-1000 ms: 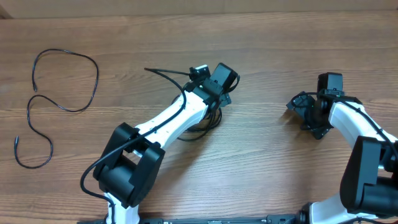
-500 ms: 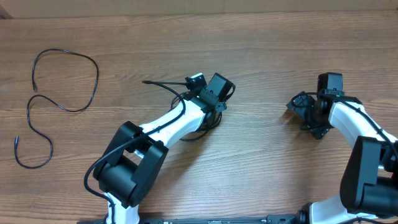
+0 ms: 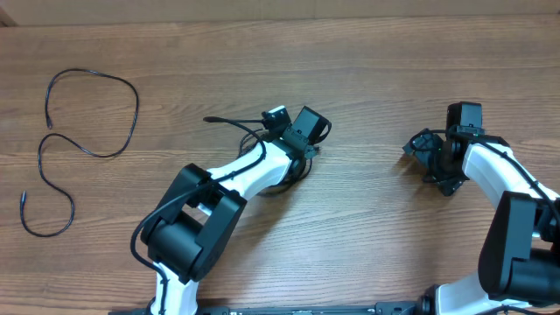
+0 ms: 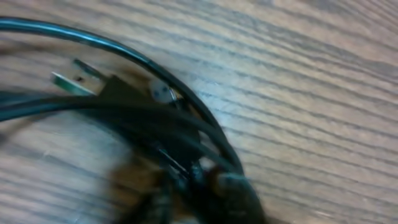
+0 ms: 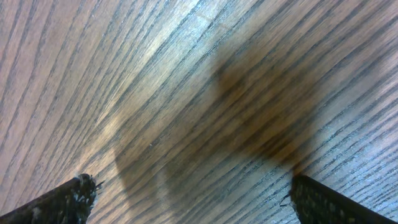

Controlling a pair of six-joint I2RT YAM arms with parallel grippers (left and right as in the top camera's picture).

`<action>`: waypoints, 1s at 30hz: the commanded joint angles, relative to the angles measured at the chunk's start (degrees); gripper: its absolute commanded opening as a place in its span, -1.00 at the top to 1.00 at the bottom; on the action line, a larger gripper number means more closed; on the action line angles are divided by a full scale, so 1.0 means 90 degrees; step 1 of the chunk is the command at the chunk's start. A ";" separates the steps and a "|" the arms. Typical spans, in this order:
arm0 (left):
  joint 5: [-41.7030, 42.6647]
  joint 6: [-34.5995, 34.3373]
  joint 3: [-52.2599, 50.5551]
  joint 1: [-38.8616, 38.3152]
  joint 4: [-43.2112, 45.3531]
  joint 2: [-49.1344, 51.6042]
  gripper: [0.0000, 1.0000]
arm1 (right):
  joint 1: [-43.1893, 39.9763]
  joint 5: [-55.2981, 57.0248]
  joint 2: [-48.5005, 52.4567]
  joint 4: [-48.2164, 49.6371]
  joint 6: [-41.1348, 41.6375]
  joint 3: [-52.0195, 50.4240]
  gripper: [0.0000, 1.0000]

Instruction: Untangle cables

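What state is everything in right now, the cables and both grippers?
Loose cable: laid out alone in an S-curve, untangled.
Cable bundle: tangled, a plug end showing.
Left gripper: down over the bundle; shut or nearly shut; whether still closing unclear.
Right gripper: open, holding nothing.

The overhead camera looks straight down on the table [image 3: 376,70] from far enough to take in both arms, with the tangle [image 3: 302,171] near mid-frame. The left wrist camera sits very close over that tangle [image 4: 168,130], and its picture is blurred; these two views share it. The right wrist camera looks closely at bare wood well right of the tangle, its fingertips [image 5: 62,199] at the lower corners.
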 commanded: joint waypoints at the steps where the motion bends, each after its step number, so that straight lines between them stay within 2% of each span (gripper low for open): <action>1: 0.0544 0.0017 -0.0061 0.0032 0.0131 0.0362 0.85 | -0.0007 0.0012 -0.0121 0.0012 -0.0029 0.0010 -1.00; 2: 0.0733 0.0153 -0.0056 0.0027 0.0245 0.0362 0.92 | -0.0007 0.0012 -0.0121 0.0010 -0.0029 0.0010 -1.00; 7: 0.2302 0.1217 -0.0053 0.0027 0.1020 0.0362 0.92 | -0.0007 0.0012 -0.0121 0.0012 -0.0029 0.0010 -1.00; 9: 0.2713 0.1396 -0.0053 0.0024 0.1154 0.0362 0.89 | -0.0007 0.0012 -0.0121 0.0012 -0.0029 0.0010 -1.00; 12: 0.2839 0.1416 -0.0053 0.0022 0.1183 0.0362 0.84 | -0.0007 0.0012 -0.0121 0.0012 -0.0029 0.0010 -1.00; 15: 0.3033 0.1513 0.0000 0.0034 0.1183 0.0347 0.87 | -0.0007 0.0012 -0.0121 0.0012 -0.0029 0.0010 -1.00; 19: 0.3738 0.2057 0.0231 0.0080 0.1124 0.0053 0.92 | -0.0007 0.0012 -0.0121 0.0012 -0.0029 0.0010 -1.00; 22: 0.3650 0.2234 0.0306 0.0080 0.0889 -0.0432 0.86 | -0.0007 0.0012 -0.0121 0.0012 -0.0029 0.0010 -1.00; 27: 0.2783 0.2708 0.0306 0.0080 0.0313 -0.1404 0.44 | -0.0007 0.0012 -0.0121 0.0012 -0.0029 0.0010 -1.00; 29: 0.2234 0.2861 0.0306 0.0080 0.0075 -0.1634 0.14 | -0.0007 0.0012 -0.0121 0.0012 -0.0029 0.0010 -1.00; 30: 0.1921 0.2892 0.0304 0.0080 -0.0049 -0.1722 -0.10 | -0.0007 0.0012 -0.0121 0.0012 -0.0029 0.0010 -1.00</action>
